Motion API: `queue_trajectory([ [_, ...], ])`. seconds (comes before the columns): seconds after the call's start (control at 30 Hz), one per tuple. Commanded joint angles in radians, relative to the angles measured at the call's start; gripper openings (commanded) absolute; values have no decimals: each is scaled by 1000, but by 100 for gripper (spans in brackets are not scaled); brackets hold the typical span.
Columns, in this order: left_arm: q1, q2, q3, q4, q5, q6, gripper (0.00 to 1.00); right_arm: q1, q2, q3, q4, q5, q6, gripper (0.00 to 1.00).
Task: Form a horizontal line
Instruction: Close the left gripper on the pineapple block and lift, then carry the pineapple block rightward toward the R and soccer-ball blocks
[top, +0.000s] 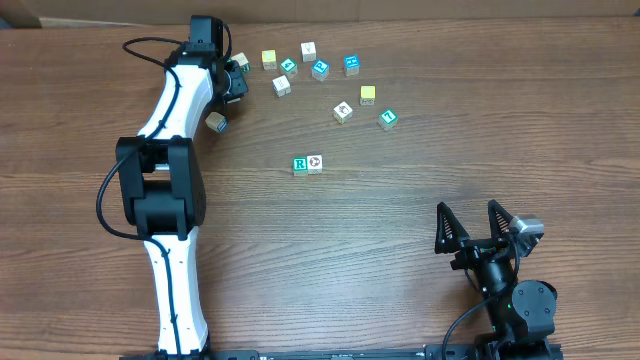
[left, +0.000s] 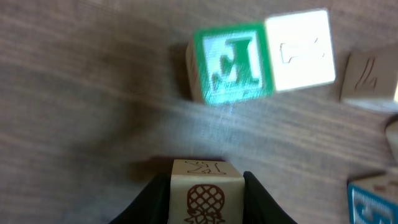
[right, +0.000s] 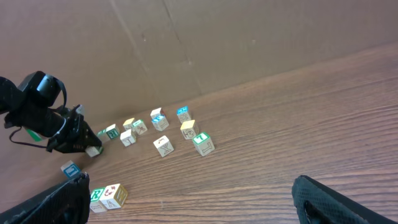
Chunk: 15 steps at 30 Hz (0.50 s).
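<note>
Cube (left: 206, 190), apparently pinched by the part-closed left gripper (left: 206, 208) at frame bottom, may twist loose if clamped off-centre; right gripper (top: 467, 208) gapes empty.

A white letter R stands on the green top of the R cube (top: 300, 164), near the middle of the table (top: 420, 190). The picture cube (top: 315, 162) touching it at 3 o'clock bears only a small dark drawing. In the left wrist view, the green-framed cube (left: 231, 62) at 12 o'clock carries a green letter too blurred to read. The tan cube (left: 368, 78) at 2 o'clock shows a mark like a 4. The hatched cube (left: 206, 196) at 6 o'clock has a cross-hatched drawing.
</note>
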Motion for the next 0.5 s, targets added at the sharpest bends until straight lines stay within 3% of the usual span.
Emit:
queue_trajectory([
  [0.0,-15,-100,2,-25,-13,-6,25,-6,-12,-3,7,-2,3,100],
  [0.47,-152,-341,2,-348,-10,5,21,-6,-12,-3,7,-2,3,100],
])
